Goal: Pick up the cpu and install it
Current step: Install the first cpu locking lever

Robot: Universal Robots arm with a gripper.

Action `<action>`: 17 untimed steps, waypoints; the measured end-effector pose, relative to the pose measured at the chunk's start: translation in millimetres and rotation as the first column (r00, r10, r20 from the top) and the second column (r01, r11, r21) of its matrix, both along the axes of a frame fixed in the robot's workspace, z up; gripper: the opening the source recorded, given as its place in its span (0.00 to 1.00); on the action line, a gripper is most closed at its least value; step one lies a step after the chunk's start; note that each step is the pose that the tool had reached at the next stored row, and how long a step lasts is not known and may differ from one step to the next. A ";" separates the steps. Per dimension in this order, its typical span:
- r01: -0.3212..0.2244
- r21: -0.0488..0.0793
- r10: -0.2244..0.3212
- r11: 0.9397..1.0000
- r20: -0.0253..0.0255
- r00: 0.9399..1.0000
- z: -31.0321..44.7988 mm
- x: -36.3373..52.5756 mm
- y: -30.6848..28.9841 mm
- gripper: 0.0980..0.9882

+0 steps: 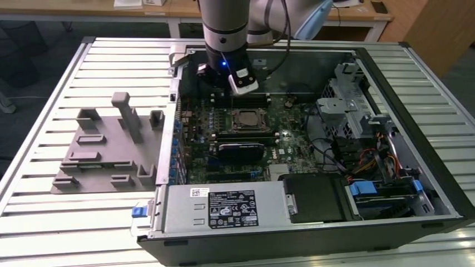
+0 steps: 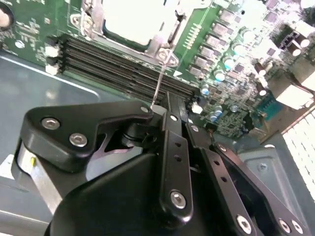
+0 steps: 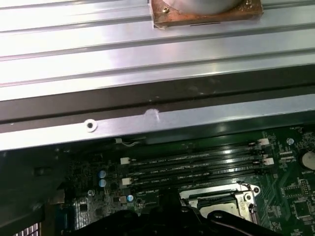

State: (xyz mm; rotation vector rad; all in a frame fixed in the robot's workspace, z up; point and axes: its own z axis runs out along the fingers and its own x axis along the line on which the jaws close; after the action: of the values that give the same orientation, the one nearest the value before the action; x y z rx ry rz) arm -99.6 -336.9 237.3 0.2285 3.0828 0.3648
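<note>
Cpu (image 2: 130, 19) sits flat in the socket on the motherboard (image 2: 189, 51), pale metal top up, framed by the steel socket bracket (image 2: 93, 22), so I judge it seated, not carried. Hand (image 2: 165, 105) is over the memory slots (image 2: 118, 66), just beside the socket, w/ fingers (image 2: 173, 147) brought together. In the second wrist view the thin wire socket lever (image 2: 161, 78) rises from the bracket corner straight to the fingertips & looks nipped betw. them. The contact itself is tiny, so that's a judgement. Lever stands raised at a slant, which fits a socket not yet locked down. Arm (image 1: 222, 28) comes in near vertical from above in the exterior view, prob. because the pc case (image 1: 415, 139) lies on its side, open face up, w/ walls all round. Room is tight on one side, where the case wall (image 3: 147, 118) runs close along the slots. Drive cage (image 1: 349, 94) & cable bundle (image 1: 356, 161) crowd the exterior view's right, and the power supply (image 1: 222, 208) closes off the near edge. Straight up looks free. Grey holder tray (image 1: 104, 150) w/ its upright blocks lies outside the case on the slatted table (image 1: 37, 211), at the exterior view's left, well apart from the hand.
</note>
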 end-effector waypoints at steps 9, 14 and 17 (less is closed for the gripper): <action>0.000 0.000 0.000 1.000 0.000 1.000 -0.2 24.2 0.0 0.01; 0.002 -0.004 -0.002 1.000 0.000 1.000 -0.5 34.6 -0.1 0.01; 0.004 -0.005 -0.004 1.000 0.000 1.000 -1.0 40.2 -0.2 0.01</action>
State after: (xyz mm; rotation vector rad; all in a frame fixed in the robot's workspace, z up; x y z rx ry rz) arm -59.4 -337.0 236.3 0.2348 3.0824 0.3575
